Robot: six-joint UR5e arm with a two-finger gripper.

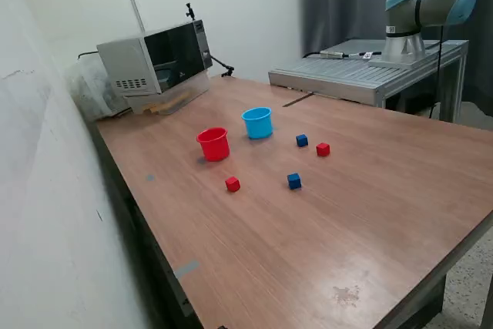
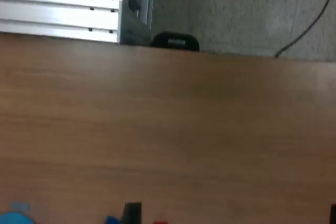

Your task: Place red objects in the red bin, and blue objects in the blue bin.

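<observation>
A brown wood-grain table [image 1: 370, 213] carries a red cup [image 1: 213, 144] and a light blue cup [image 1: 257, 122], both upright and near each other. Four small cubes lie apart on it: two red [image 1: 232, 184] [image 1: 323, 149], two dark blue [image 1: 294, 181] [image 1: 302, 140]. A microwave [image 1: 158, 61] sits at the far corner.

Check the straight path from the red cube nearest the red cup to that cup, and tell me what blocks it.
Nothing visible blocks it. The red cube sits on bare table in front of the red cup, with only open wood between them. The blue cup and the other cubes lie off toward the exterior view's right.
</observation>
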